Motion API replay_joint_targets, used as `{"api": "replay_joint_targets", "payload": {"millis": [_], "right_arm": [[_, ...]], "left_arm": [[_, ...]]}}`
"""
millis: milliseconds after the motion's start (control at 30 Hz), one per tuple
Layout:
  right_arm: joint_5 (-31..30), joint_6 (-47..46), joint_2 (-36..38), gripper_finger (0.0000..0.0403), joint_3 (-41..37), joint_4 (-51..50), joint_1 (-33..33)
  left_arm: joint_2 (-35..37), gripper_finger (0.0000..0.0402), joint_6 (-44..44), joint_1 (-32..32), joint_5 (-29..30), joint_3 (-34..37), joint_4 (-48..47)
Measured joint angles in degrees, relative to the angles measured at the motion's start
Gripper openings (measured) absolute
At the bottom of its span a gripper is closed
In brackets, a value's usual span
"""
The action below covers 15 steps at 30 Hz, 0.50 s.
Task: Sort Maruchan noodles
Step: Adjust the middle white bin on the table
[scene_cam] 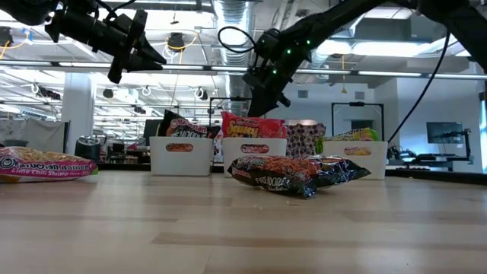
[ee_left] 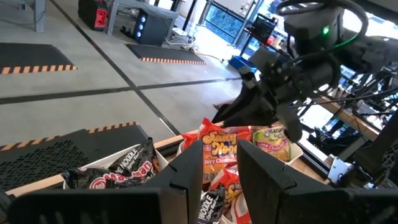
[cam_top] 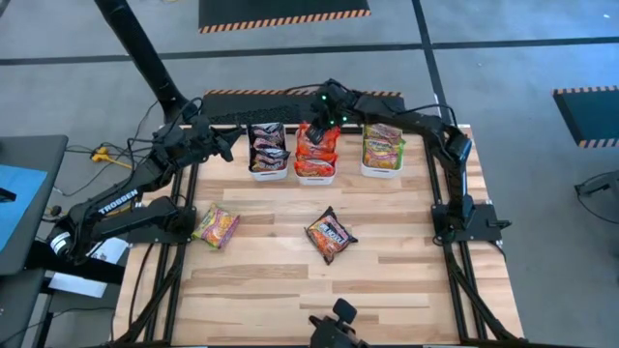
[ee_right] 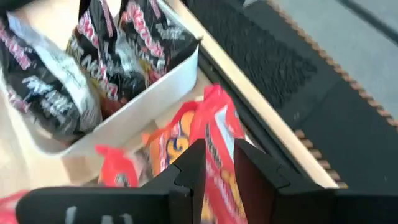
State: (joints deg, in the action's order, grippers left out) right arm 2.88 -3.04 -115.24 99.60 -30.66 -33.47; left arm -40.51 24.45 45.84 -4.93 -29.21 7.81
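Nearest on the pale wooden butcher-block table (cam_top: 290, 290) lie two loose crinkly plastic ramen packets: a dark maroon-and-orange packet (cam_top: 330, 235) near the middle and a pink-and-yellow lime chili shrimp packet (cam_top: 217, 227) well apart toward the left arm's side. Beyond them, along the far edge, stand three white rectangular plastic bins in a row: the dark-packet bin (cam_top: 269, 170), the red-orange-packet bin (cam_top: 315, 172) and the green-and-yellow-packet bin (cam_top: 381, 166). The right gripper (cam_top: 327, 113) hangs over the middle bin, fingers parted with nothing between them. The left gripper (cam_top: 230, 143) hovers beside the dark bin, likewise parted and empty.
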Motion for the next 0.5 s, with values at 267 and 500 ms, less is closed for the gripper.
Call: {"api": "replay_joint_targets", "payload": {"millis": [267, 500], "right_arm": [[7.94, -0.21, 0.07, 0.0109, 12.63, -25.61, 1.0], [20.88, 0.29, 0.11, 0.0109, 13.6, -40.69, 5.58]], "left_arm": [[0.0, 0.0086, -0.02, -0.02, -0.02, 0.0, -0.02], [0.0, 0.0086, -0.03, -0.01, -0.13, 0.0, -0.75]]}}
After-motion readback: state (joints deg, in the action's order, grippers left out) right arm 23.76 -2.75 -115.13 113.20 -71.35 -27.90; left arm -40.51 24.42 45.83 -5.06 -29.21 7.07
